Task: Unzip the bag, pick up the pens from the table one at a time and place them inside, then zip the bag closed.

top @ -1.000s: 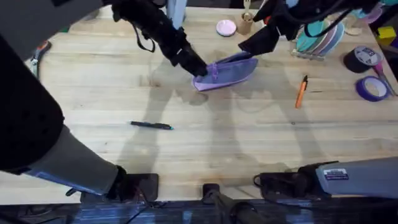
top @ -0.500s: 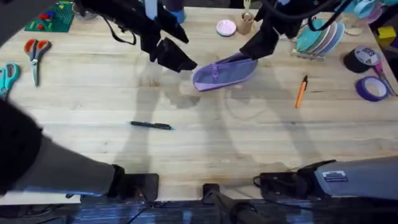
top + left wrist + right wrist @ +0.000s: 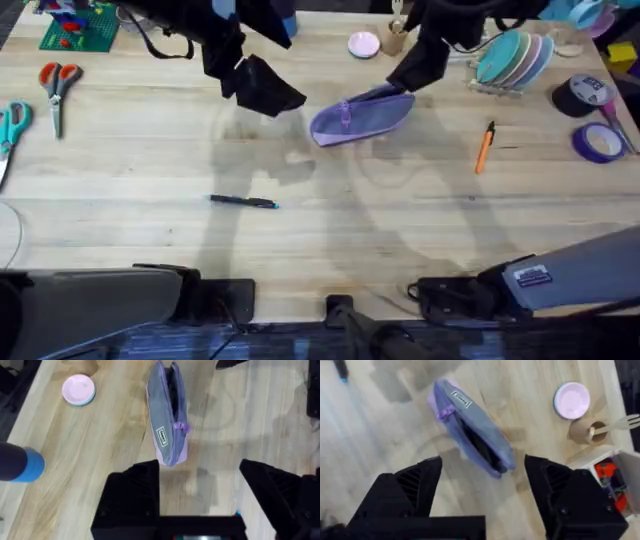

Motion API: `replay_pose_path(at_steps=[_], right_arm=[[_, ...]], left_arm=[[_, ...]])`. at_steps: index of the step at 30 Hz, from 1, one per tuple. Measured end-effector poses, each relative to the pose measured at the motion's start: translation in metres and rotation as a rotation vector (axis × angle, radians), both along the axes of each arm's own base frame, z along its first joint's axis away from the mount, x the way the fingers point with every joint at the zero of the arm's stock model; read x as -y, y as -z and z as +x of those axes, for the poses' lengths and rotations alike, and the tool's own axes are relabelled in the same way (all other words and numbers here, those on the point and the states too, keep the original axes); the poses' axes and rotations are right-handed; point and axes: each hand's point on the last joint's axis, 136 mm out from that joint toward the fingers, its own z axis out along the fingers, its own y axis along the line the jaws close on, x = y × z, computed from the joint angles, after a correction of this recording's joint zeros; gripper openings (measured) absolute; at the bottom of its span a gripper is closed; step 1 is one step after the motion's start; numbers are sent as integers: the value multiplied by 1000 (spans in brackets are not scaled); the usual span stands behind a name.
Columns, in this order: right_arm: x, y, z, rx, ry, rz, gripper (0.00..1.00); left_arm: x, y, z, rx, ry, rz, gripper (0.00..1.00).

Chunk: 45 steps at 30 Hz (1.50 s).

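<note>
Wooden table (image 3: 330,240), lavender bag (image 3: 360,116) between two open pincers, left pincer (image 3: 268,92), right pincer (image 3: 410,72), both apart from it

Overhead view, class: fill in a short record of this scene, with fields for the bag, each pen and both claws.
bag: lavender pouch on the table, zipper open
black pen: on the table, nearer the arms' bases than the bag
orange pen: on the table, right of the bag
left claw: open, left of the bag, holding nothing
right claw: open, at the bag's far right end
</note>
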Motion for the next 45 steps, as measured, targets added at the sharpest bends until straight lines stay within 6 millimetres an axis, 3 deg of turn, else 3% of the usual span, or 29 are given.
replay_pose_path(at_steps=[4,18,22,25,27,29,30,37,45], right_arm=[[-1,1,20,81,-38,-29,996],[-7,-11,40,301,-315,-126,973],[-15,-11,35,325,-407,-129,816],[-18,-8,28,309,-445,-131,636],[-17,-4,22,283,-461,-135,429],[-15,0,14,248,-471,-134,125],[-15,1,11,233,-473,-133,60],[-12,6,4,202,-501,-144,30],[-12,31,4,116,-510,-147,31]], left_arm=[[-2,2,0,-4,-4,12,995],[-2,3,-2,-13,-5,15,993],[-2,3,-2,-13,-5,16,995],[-2,3,-2,-13,-5,16,995],[-2,3,-2,-13,-5,16,995],[-2,3,-2,-13,-5,16,995],[-2,3,-2,-13,-5,15,995],[-2,3,-2,-13,-5,16,995],[-2,3,-2,-13,-5,16,995]])
